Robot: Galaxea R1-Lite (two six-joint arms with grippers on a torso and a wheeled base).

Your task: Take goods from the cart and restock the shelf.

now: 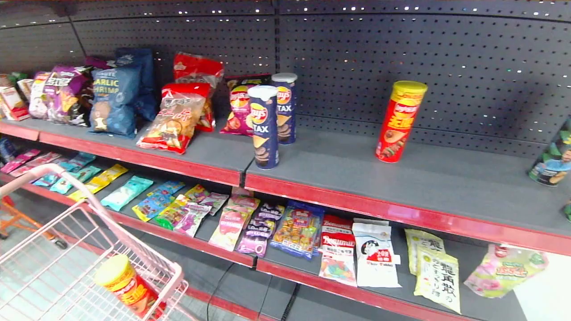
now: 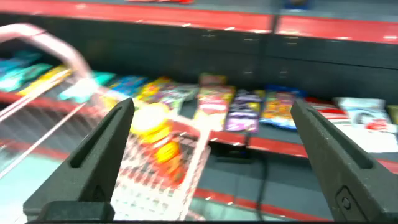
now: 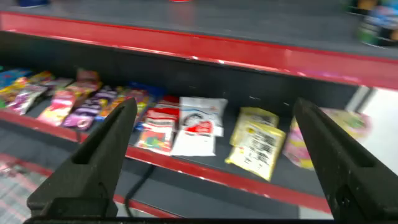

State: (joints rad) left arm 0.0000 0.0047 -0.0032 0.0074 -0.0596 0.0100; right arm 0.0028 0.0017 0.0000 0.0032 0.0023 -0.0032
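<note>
A red chip can with a yellow lid [image 1: 127, 285] lies in the corner of the pink wire cart [image 1: 53, 168] at the lower left. A matching red can [image 1: 400, 121] stands upright on the grey upper shelf [image 1: 357, 178], right of two blue cans [image 1: 264, 127]. In the left wrist view my left gripper [image 2: 212, 106] is open and holds nothing, above the cart [image 2: 56, 43] with the can [image 2: 158, 134] in front of it. My right gripper [image 3: 214, 102] is open with nothing in it, facing the lower shelf's packets [image 3: 199, 124].
Snack bags [image 1: 174, 118] crowd the upper shelf's left half; its right half is mostly bare, with a green can [image 1: 553, 156] at the far right. Flat candy and snack packets [image 1: 299, 229] line the lower shelf. A red lip [image 1: 401, 214] edges each shelf.
</note>
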